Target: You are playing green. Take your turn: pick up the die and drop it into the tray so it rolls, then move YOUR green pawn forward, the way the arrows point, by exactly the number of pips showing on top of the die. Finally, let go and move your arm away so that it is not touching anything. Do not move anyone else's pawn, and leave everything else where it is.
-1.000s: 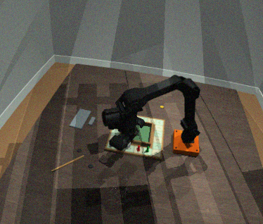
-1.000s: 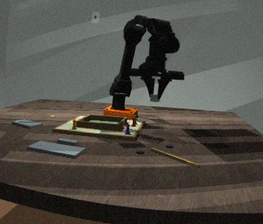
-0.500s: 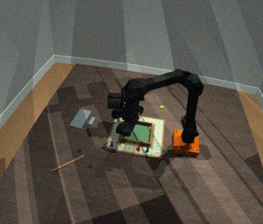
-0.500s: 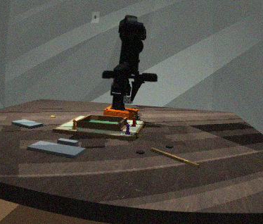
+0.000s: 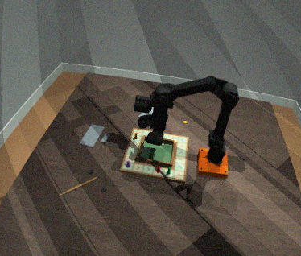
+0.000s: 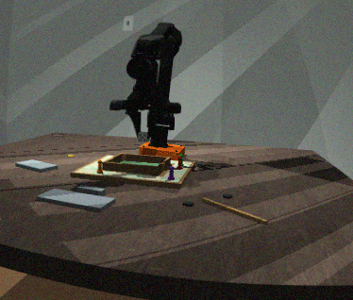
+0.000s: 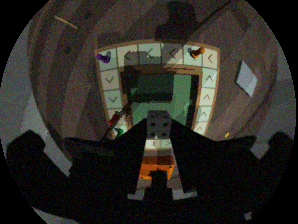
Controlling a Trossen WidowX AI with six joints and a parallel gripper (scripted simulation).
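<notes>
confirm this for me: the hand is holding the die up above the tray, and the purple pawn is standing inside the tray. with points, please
Not quite: the purple pawn [image 5: 128, 164] [image 6: 171, 173] [image 7: 103, 58] stands on the board's corner square, outside the tray [image 5: 175, 154] [image 6: 158, 169] [image 7: 195, 95], as the top view shows. The rest is right.

Top view, clocked from game board [image 5: 183, 154] [image 6: 87, 170] [image 7: 110, 80] | tray [image 5: 175, 154] [image 6: 134, 166] [image 7: 195, 100] sat on it | arm base [image 5: 224, 173] [image 6: 146, 150] [image 7: 148, 171] stood at 3 o'clock | stick [image 5: 77, 186] [image 6: 235, 210] [image 7: 66, 22] lay at 8

Top high, looking down; exterior low, sideways; both show board [image 5: 153, 175] [image 6: 127, 179].

A black, chunky-jointed arm [image 5: 189, 87] [image 6: 166, 71] (its base [image 5: 201, 171] [image 6: 175, 151] bright orange).
</notes>
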